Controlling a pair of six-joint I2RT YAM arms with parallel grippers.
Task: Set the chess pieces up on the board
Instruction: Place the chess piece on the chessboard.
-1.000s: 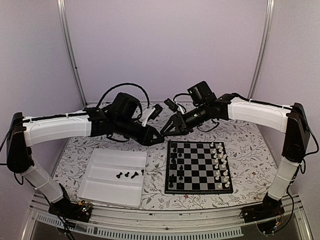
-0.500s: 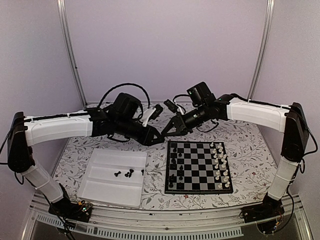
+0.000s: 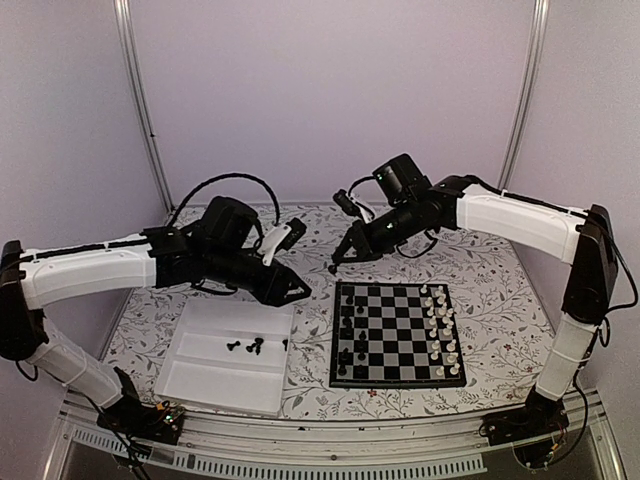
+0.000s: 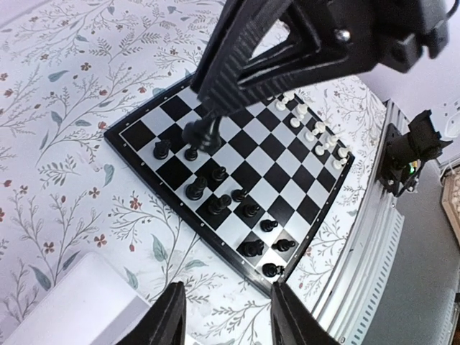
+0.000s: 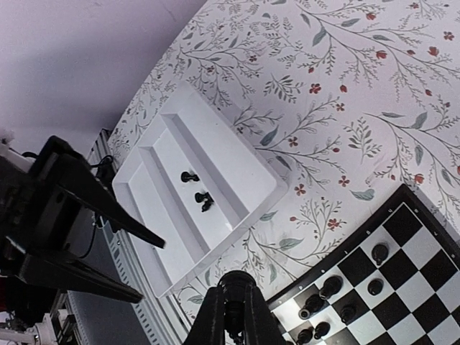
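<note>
"Where's the piece at this moment?"

"Pinched in the right end effector [image 3: 341, 260]. It's one black piece [image 4: 199, 135], hanging over the far corner of the board [image 3: 395, 335] on the black side, not yet down on a square."

"And the other arm?"

"The left end effector [image 3: 298, 289] is spread wide with nothing in it, over the far corner of the tray [image 3: 215, 378], just beside the board. A few loose black pieces [image 3: 253, 346] lie in that tray."

"How would you set this one down?"

"Straight down, I'd say, onto a vacant square. The standing black pieces [image 3: 347, 335] crowd that side, so any sideways drift could topple one. Let the base touch before the fingers part, open only slightly, then rise vertically. The white pieces [image 3: 438, 325] line the opposite edge, well apart."

"And the left arm?"

"I'd keep it over the tabletop [image 3: 480, 290] by the tray until the right one lifts away."
</note>
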